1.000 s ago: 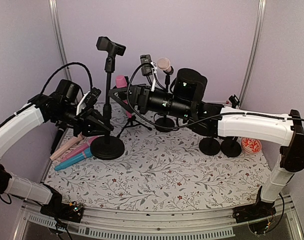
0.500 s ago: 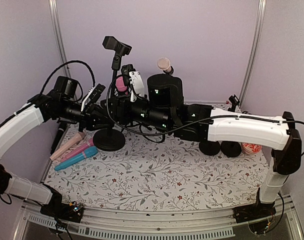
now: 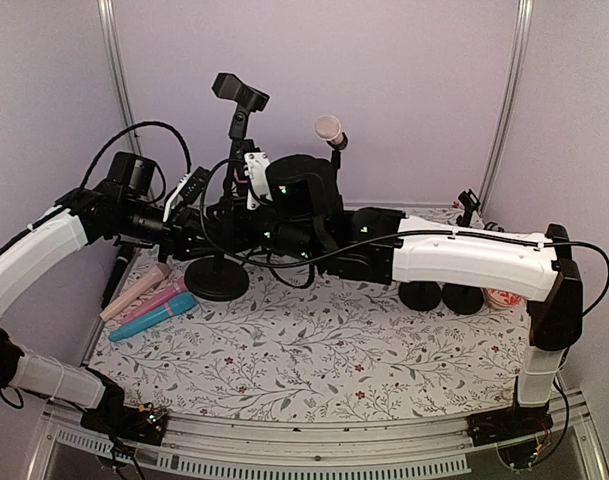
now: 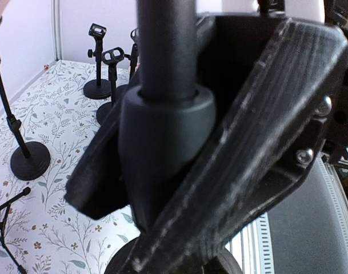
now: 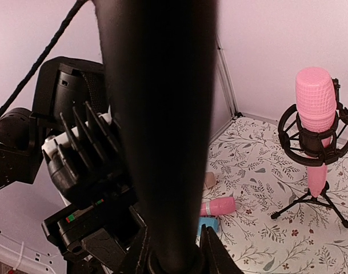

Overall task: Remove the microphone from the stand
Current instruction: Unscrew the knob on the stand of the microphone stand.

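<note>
Black and bare, the clip [image 3: 240, 93] tops the stand [image 3: 217, 280] in the overhead view. The left gripper [image 3: 196, 243] and right gripper [image 3: 226, 220] meet at its pole, and a pale-headed microphone [image 3: 329, 128] sits clipped on another stand behind them.

In the left wrist view, the fingers [image 4: 242, 148] clamp the pole's collar.

In the right wrist view, the right gripper's fingers [image 5: 140, 257] hug the pole. A pink microphone [image 5: 316, 108] with a ribbed grille hangs in a black ring mount on a tripod [image 5: 311, 205] by the back wall. No print is legible.
</note>
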Robot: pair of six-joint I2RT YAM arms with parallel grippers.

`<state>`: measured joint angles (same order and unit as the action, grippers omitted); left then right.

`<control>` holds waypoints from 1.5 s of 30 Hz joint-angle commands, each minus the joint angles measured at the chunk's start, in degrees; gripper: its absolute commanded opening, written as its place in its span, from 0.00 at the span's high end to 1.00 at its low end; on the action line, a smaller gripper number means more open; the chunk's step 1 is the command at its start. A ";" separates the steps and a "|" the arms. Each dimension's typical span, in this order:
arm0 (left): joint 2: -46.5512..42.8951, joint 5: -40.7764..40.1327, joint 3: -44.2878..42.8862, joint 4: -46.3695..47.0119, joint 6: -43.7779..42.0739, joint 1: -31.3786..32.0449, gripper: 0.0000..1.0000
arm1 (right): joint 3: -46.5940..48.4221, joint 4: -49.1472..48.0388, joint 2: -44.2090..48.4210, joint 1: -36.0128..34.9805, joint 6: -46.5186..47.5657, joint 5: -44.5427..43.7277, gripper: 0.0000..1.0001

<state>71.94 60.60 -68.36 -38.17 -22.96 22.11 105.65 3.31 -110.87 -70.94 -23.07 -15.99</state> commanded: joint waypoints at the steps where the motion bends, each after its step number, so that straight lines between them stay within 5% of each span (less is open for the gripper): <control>1: -1.28 2.07 -0.37 3.01 -0.85 -0.40 1.00 | 1.40 -2.27 0.39 0.01 -0.50 -0.01 0.97; 10: -1.28 6.61 -0.20 0.24 -2.86 -0.40 1.00 | -2.33 -10.73 3.74 0.54 0.92 9.21 1.00; 27: -0.49 19.88 2.85 -1.38 -2.03 0.98 1.00 | -7.62 -32.35 5.60 2.89 -2.03 47.37 1.00; 45: 1.10 24.56 2.77 -2.52 -2.22 3.35 1.00 | 1.31 -43.38 -2.60 3.63 -10.28 74.19 1.00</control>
<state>70.83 88.51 -65.73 -42.98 -22.46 24.43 100.31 -27.18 -112.95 -63.81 -27.05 44.07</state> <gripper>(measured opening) 0.164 0.252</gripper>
